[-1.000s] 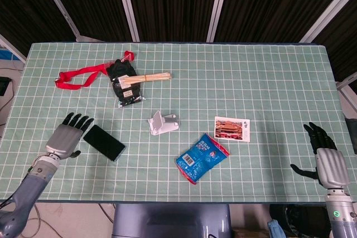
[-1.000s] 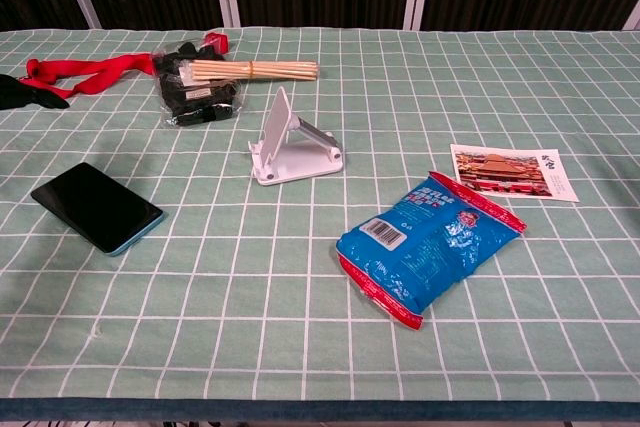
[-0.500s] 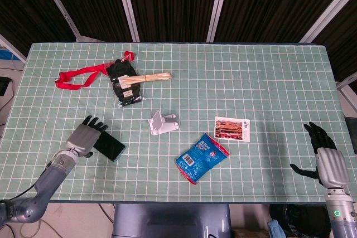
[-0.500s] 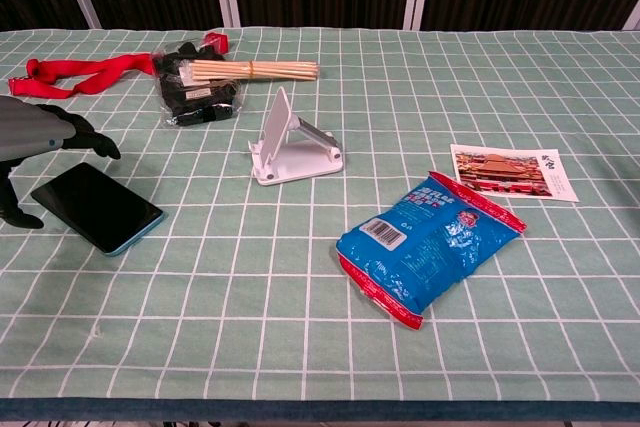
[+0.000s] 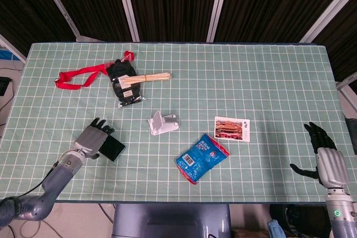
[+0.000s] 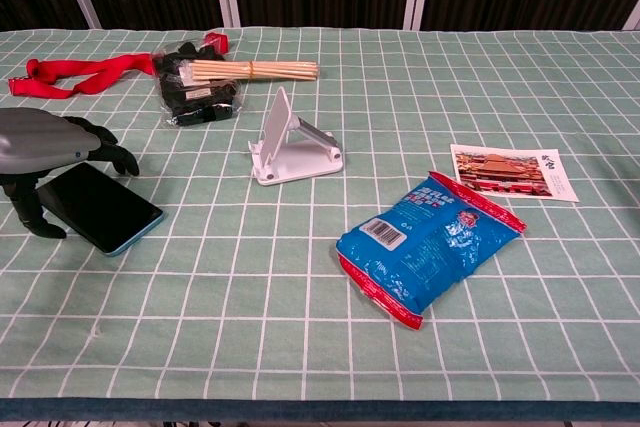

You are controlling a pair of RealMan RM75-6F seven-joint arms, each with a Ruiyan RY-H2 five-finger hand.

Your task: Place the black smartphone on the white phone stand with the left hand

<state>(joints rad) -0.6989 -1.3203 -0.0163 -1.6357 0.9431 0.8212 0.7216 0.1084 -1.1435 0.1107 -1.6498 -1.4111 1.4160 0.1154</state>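
Head view: left hand [image 5: 93, 139] sits over the far-left end of the black smartphone [image 5: 112, 149], fingers spread above it, nothing gripped yet. The phone lies flat on the surface [image 5: 234, 82], its long axis running diagonally, with the white phone stand [image 5: 163, 124] off to its right and a little farther back. Right hand [image 5: 326, 157] hangs open at the far right edge, well apart from everything.

Chest view: left hand [image 6: 45, 152] arches over the phone's [image 6: 105, 209] left end, thumb down beside it; whether fingers touch the glass, I cannot tell. The stand [image 6: 290, 147] stands upright to the right.
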